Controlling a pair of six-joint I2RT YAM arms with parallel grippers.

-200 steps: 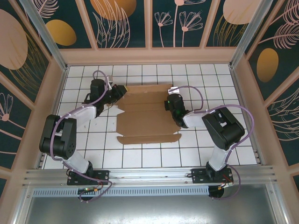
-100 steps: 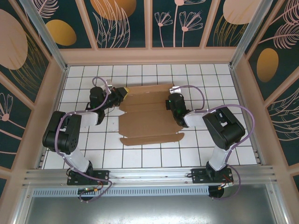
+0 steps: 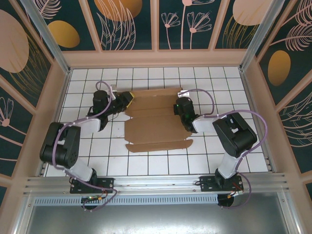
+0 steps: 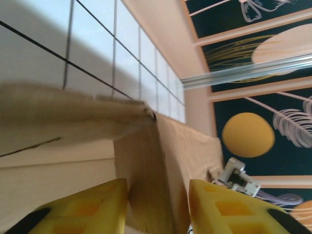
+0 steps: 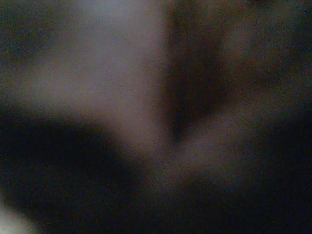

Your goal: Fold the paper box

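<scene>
**Left jaws apart around a raised flap, right jaws closed at the sheet's right edge**

The left gripper (image 4: pixel 158 187) has its two yellow block fingers (image 4: pixel 97 204) standing apart. An upright flap of the plain brown die-cut cardboard sheet, the paper box (image 3: pixel 153 124), stands in the gap between them. From above, this gripper sits at the sheet's far left corner.

The right gripper (image 3: pixel 179 108) is closed and sits low on the sheet's right edge. Its wrist view is a dark blur, so I cannot tell whether any card is pinched.

The one sheet lies mostly flat at mid-table on the white tiled table (image 3: pixel 156 163), between the two arms. Its creases run left to right, with panels stacked far to near. A narrow flap strip faces the arm bases. The sheet is turned slightly, its right end a little farther back. It looks about as wide as deep, so no long axis is clear.
</scene>
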